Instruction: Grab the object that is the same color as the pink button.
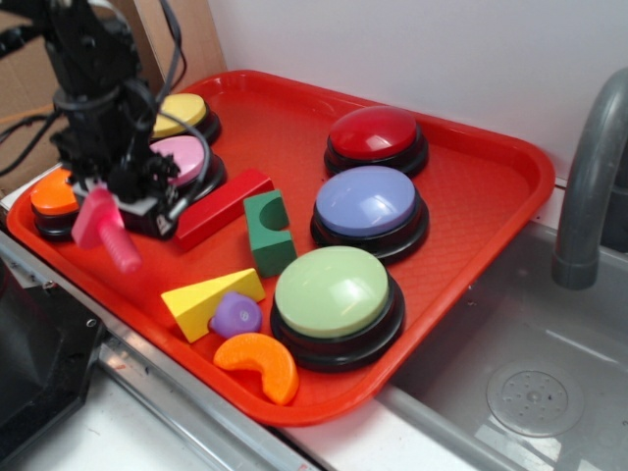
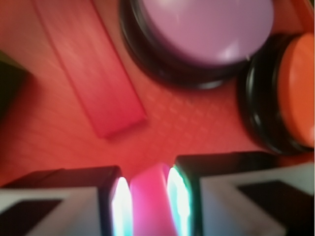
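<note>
Tool (image 1: 110, 208) pinches the pink bolt (image 1: 110, 231) by its head, lifted above the tray (image 1: 471, 196) near the pink button (image 1: 182, 157). We judge: keep the squeeze firm, rise straight.

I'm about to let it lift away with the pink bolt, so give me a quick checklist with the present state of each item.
1. Right piece held: the end effector is closed on the pink bolt, which matches the pink button in colour. Ok.
2. Grip centred: in the wrist view the bolt sits between both fingers. Ok.
3. Bolt off the red tray: its threaded end hangs down at a tilt; whether it touches cannot tell.
4. Red block free of the fingers: lies just beside them, apart. Ok.
5. Orange button free: close beside the end effector; contact cannot tell.
6. Grip firmness: cannot tell.
</note>
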